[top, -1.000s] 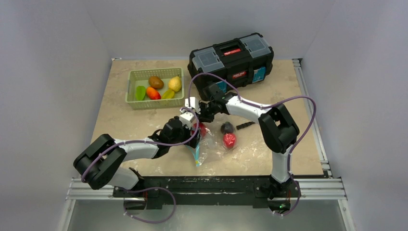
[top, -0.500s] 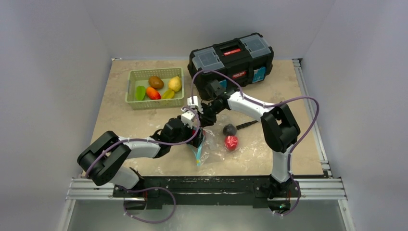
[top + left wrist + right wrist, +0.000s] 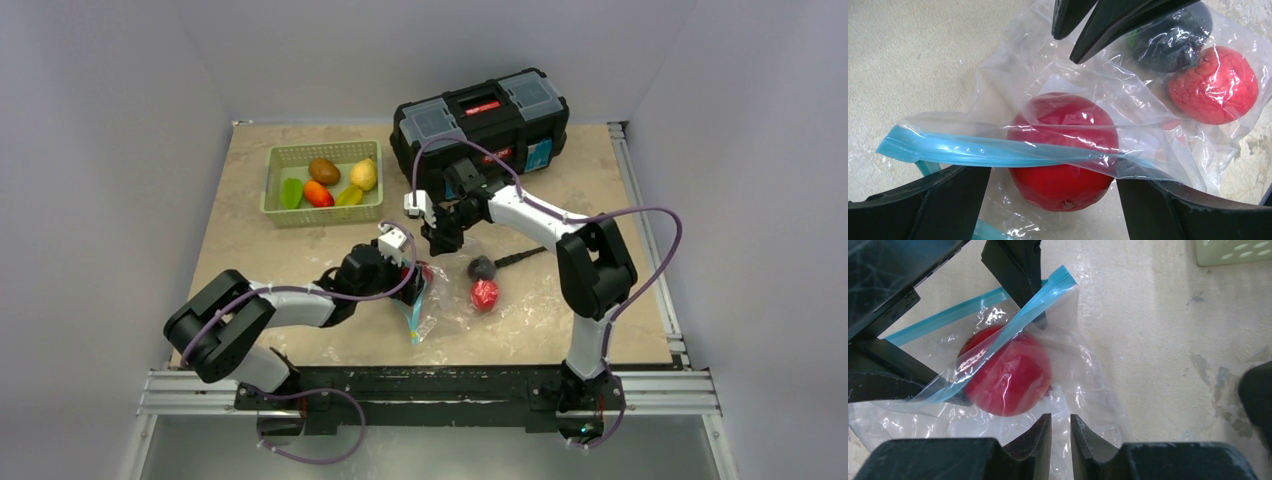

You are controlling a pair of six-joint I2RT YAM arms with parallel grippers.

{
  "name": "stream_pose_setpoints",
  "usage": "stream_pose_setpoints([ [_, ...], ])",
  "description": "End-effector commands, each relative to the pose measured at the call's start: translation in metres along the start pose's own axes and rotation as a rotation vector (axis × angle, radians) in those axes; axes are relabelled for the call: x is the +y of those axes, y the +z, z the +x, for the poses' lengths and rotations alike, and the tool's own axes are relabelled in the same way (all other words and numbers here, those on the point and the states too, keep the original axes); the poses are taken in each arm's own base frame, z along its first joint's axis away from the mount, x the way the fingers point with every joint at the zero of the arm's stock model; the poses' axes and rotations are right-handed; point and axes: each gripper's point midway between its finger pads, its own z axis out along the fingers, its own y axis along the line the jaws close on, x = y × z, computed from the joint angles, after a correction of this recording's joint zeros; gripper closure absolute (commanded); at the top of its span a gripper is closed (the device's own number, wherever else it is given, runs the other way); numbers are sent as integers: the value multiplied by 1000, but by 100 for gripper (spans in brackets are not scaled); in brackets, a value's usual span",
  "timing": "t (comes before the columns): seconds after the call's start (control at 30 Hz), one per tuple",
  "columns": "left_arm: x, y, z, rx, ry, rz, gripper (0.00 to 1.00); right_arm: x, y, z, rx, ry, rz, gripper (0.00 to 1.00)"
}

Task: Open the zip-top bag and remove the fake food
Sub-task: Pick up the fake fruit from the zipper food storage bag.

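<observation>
Clearly the left gripper [image 3: 1048, 175], jaws wide, props the bag [image 3: 1128, 105] mouth open around the red fruit [image 3: 1063, 145]; the right gripper [image 3: 1060, 427], nearly closed and empty, hovers above

2 arms [image 3: 300, 300] with white links, black joints (purple cables looping alongside) and black jaws.
</observation>
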Motion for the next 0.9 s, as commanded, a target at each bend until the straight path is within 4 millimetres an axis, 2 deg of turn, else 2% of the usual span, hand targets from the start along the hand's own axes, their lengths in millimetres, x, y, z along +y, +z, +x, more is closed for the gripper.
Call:
stream_pose_setpoints([
  [0.0,0,9,-18,-29,-2,-6,8,10,12,12,42,26,-42,82],
  [0.23,2,13,-15,-14,-19,-18,8,32,27,10,36,17,-143,85],
  [0.3,1,14,-16,-15,-25,-17,11,35,28,7,24,14,-166,85],
  [0.4,1,17,-14,2,-27,-14,23,40,27,4,6,8,-195,85],
  [0.5,2,17,-12,26,-27,-20,47,40,26,-1,-10,1,-195,85],
  [0.6,0,11,-14,35,-18,-20,63,35,22,-2,-18,7,-178,85],
  [0.77,0,-3,-18,25,5,-23,77,28,14,0,-31,13,-157,85],
  [0.87,-3,-13,-19,32,16,-12,81,26,12,2,-27,11,-145,85],
])
